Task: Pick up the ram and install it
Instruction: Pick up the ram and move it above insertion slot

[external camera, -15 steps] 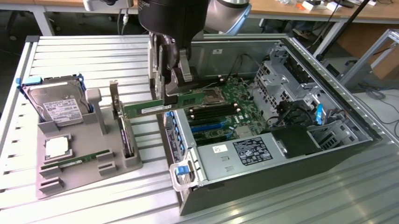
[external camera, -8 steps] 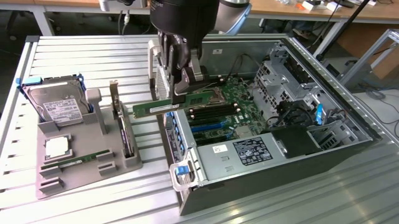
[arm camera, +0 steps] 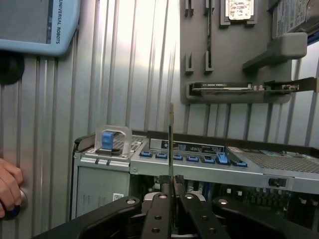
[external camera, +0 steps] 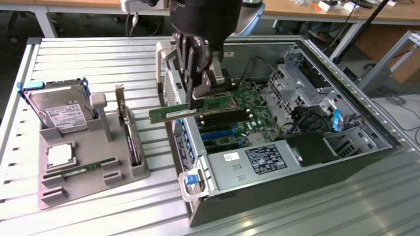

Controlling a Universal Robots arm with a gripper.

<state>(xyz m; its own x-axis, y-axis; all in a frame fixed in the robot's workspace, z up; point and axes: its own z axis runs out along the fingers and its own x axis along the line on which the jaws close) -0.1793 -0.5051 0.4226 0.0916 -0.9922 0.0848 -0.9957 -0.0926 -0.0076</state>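
fingers (arm camera: 162, 185): closed, pinching the ram on both flat faces near its middle.
gripper (external camera: 208, 98): hangs over the open computer case, pointing down.
ram (external camera: 190, 110): green stick held on its long edge, above the motherboard (external camera: 253, 96); seen edge-on in the wrist view (arm camera: 171, 139). its free end reaches past the case wall toward nine o'clock in the exterior view.
memory slots (external camera: 220, 120): just below the stick, toward five o'clock of the gripper; not yet entered, as far as i can judge.
parts tray (external camera: 98, 147): at nine o'clock of the case, holding a hard drive (external camera: 62, 110) and another ram stick (external camera: 82, 169).
risk, alignment: the stick looks offset from the slots, so pressing down could catch a slot wall.
risk, grip: a narrow pinch could let it pivot.
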